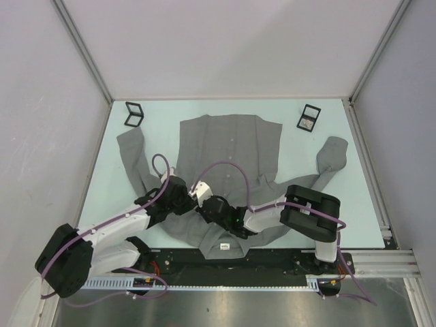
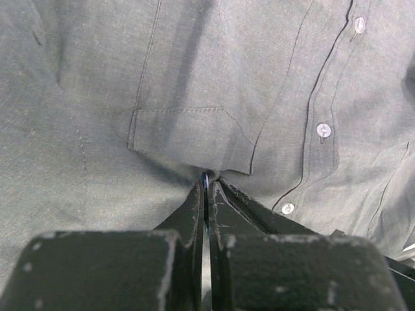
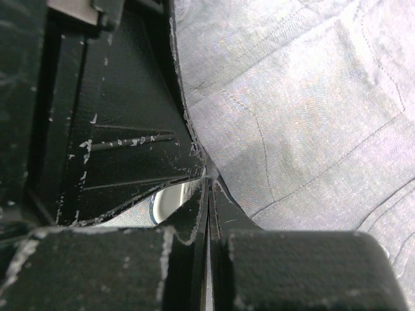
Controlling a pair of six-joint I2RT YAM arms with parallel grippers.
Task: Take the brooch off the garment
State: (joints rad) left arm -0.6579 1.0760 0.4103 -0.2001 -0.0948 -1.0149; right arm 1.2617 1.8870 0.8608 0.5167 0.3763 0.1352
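Note:
The grey shirt [image 1: 231, 146] lies flat on the pale table, collar and white label toward the arms. Both grippers meet over its left chest by the pocket [image 2: 188, 136]. My left gripper [image 1: 191, 195] is shut on the brooch, whose thin blue-rimmed edge [image 2: 205, 183] shows between its fingertips at the pocket's lower edge. My right gripper [image 1: 204, 203] is shut on a fold of the shirt cloth [image 3: 305, 110] right beside it. In the right wrist view the brooch [image 3: 170, 201] shows as a white disc with a dark rim, below the left gripper's finger [image 3: 130, 149].
Two small black open boxes stand at the back, one at the left [image 1: 134, 114] and one at the right [image 1: 309, 117]. The shirt's sleeves spread to both sides [image 1: 334, 157]. Grey walls close the table on three sides.

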